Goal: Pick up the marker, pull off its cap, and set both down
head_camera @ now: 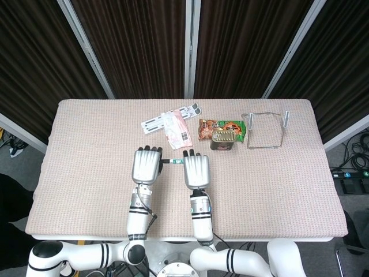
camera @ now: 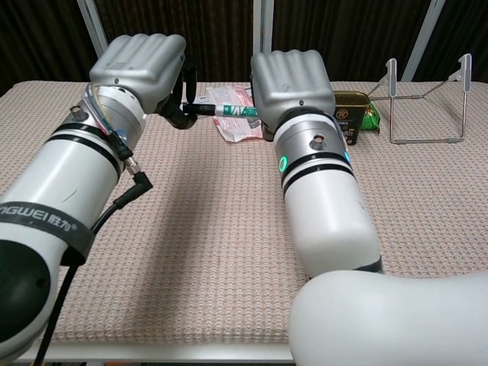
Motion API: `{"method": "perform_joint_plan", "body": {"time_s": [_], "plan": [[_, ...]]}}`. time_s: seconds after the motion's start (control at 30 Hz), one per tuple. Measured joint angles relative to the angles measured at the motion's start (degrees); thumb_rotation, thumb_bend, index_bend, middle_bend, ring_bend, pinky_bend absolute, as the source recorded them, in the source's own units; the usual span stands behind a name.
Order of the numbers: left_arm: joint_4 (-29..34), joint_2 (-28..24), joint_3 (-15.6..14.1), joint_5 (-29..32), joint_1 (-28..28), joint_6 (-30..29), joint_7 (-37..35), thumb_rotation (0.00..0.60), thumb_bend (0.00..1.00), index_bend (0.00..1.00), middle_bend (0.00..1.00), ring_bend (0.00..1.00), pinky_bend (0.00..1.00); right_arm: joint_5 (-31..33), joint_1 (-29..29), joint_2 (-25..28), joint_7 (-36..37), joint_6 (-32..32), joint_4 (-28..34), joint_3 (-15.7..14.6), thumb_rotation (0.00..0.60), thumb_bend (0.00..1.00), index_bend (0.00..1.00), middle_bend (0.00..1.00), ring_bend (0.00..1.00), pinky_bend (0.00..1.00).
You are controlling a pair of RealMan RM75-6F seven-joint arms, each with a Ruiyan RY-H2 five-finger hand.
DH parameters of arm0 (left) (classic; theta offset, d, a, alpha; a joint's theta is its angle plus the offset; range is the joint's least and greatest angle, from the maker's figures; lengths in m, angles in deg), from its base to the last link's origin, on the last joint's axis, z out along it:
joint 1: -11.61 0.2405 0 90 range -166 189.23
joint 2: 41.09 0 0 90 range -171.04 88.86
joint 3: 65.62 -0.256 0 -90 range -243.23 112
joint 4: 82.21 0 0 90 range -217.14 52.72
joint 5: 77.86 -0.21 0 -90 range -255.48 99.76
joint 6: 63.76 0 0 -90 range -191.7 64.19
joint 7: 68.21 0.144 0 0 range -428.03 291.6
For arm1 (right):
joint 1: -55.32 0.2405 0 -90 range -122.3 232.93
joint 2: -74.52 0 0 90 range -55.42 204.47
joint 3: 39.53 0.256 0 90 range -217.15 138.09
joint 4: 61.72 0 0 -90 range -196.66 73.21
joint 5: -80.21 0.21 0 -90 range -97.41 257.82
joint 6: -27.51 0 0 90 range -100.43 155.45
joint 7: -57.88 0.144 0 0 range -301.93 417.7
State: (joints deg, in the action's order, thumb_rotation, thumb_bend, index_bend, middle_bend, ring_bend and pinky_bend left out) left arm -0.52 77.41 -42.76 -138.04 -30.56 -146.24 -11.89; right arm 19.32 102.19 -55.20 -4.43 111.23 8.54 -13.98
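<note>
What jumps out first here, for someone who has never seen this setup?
Two silver robot hands, the left hand and right hand, meet at mid-table, holding a green-and-white marker between them. Behind them lie snack packets and a wire stand.

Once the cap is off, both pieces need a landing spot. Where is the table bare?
Bare cloth lies left of the left hand and right of the right hand, below the wire rack. Crowded: the packets and tin just beyond the marker.
</note>
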Motion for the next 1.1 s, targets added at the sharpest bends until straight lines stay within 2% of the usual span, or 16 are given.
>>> {"method": "perform_joint_plan", "body": {"time_s": [0.33,0.77,1.1], "plan": [[-0.12,-0.39,-0.3,0.63,-0.36,0.3,-0.63,0.6,0.31,0.6,0.61,0.52,0.6,-0.61,0.01,-0.05,0.17,0.01,0.33,-0.32,0.6,0.35,0.69,0.63,0.64,0.81],[1.23,-2.7,-1.59,0.14,0.12,0.97,-2.61,0.6,0.33,0.67,0.71,0.61,0.66,-1.03,-0.98,1.17,-0.1,0.42,1.16,-0.89,0.6,0.36,0.69,0.63,0.64,0.81],[3.44,-5.83,-3.29,-0.12,2.29,0.18,-4.3,0.6,0.33,0.68,0.72,0.62,0.66,-1.28,-4.07,4.4,0.54,0.98,3.86,-3.28,0.6,0.36,0.69,0.63,0.64,0.81]]}}
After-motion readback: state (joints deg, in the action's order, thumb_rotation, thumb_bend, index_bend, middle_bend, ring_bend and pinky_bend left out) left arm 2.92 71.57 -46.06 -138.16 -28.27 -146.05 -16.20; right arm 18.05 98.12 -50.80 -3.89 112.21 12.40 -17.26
